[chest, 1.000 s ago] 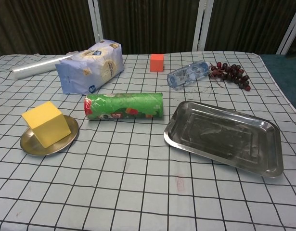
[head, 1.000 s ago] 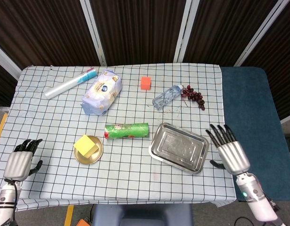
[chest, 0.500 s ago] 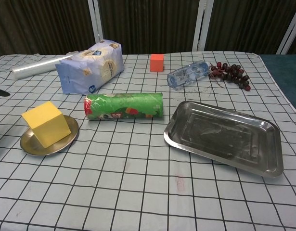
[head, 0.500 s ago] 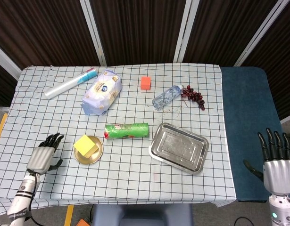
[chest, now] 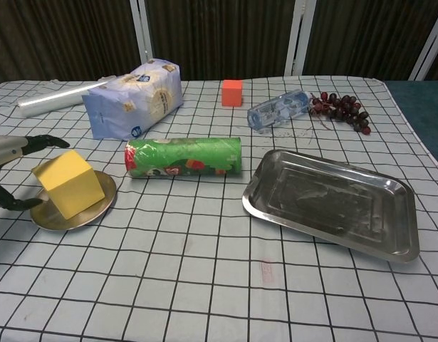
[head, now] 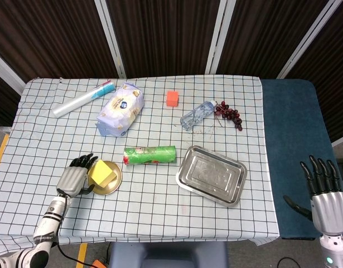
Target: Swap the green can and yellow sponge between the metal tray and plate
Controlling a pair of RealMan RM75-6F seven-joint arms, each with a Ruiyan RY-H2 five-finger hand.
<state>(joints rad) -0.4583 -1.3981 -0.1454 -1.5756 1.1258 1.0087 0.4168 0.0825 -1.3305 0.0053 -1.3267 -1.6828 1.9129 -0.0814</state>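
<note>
The yellow sponge (head: 104, 172) (chest: 68, 183) sits on the small round plate (head: 112, 187) (chest: 90, 212) at the table's front left. My left hand (head: 76, 178) (chest: 11, 167) is right beside the sponge on its left, fingers apart around its side, nothing gripped. The green can (head: 150, 154) (chest: 184, 157) lies on its side on the cloth between the plate and the metal tray (head: 211, 175) (chest: 332, 201), which holds nothing. My right hand (head: 324, 192) hangs off the table to the right, fingers spread and holding nothing.
At the back lie a clear plastic roll (head: 83, 98) (chest: 50, 98), a blue-white bag (head: 120, 108) (chest: 134, 97), an orange cube (head: 172, 98) (chest: 232, 92), a water bottle (head: 196, 114) (chest: 278, 110) and dark grapes (head: 228, 114) (chest: 340, 109). A blue surface (head: 294, 151) adjoins the table's right edge.
My left hand has moved right, from the table's front-left edge up to the sponge. My right hand withdrew from beside the tray to off the table at the right.
</note>
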